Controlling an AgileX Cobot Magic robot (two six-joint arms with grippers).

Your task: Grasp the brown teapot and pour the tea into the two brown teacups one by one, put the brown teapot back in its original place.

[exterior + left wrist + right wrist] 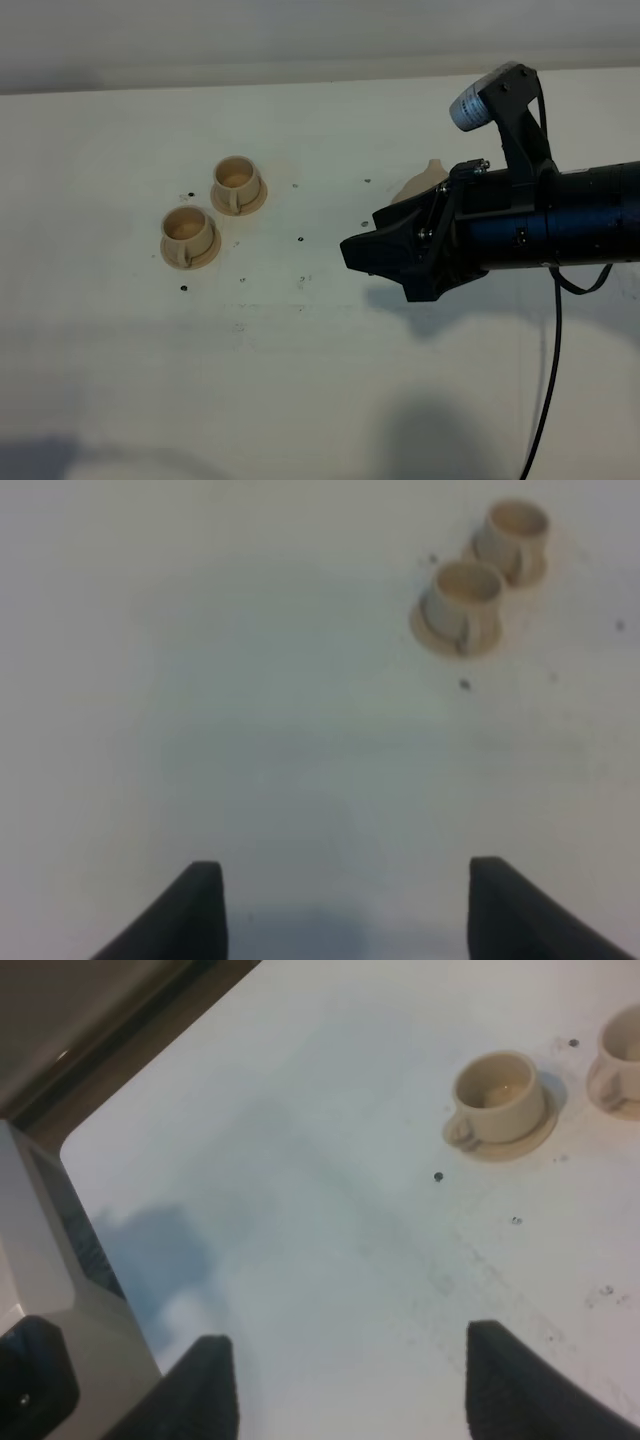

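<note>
Surface (300, 400): white, matt, flecked with small dark specks; pale wall past its far edge.
Task item: brown teapot (428, 180), only a tan sliver shows behind the right arm, well apart from the cups; handle, lid and coaster hidden.
Cups: front teacup (188, 237) and rear teacup (237, 184), each upright on its saucer, just beside each other.
Handling: likely stiff clay, brittle, smooth so slippery; heavier if filled; lid probably loose. Best hold looks like the loop handle; keep it level until over a cup.
Right pincer (350, 1390): jaws wide apart, empty, over bare surface.
Left pincer (345, 910): jaws spread, empty, cups ahead.
</note>
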